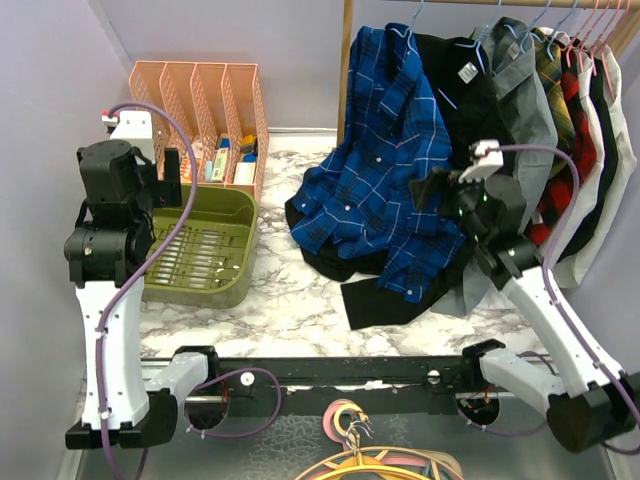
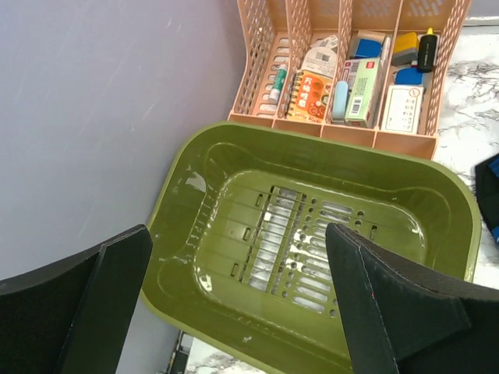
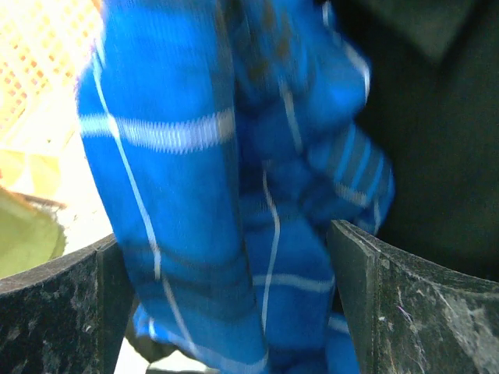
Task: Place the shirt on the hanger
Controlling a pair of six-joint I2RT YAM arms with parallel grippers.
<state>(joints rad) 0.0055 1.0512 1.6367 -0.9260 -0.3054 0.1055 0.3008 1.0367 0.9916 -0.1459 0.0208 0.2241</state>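
The right claw (image 3: 222, 265) stands open close before the shirt (image 1: 375, 170); the left claw (image 2: 238, 249) hangs open above a green tray (image 2: 437, 187).

— Is the shirt (image 3: 195, 195) sharp from the right wrist?
— No, a blue blur, and the right gripper (image 3: 234, 327) has both fingers (image 3: 413, 312) cut by the bottom edge.
— The hanger (image 1: 411, 20)?
— One bit of wire above the collar; the rest lies under cloth.
— That pile of hangers (image 1: 370, 465) at the front?
— Cropped by the lower edge. Labels in the pink organizer (image 1: 200, 100) are too small to read.
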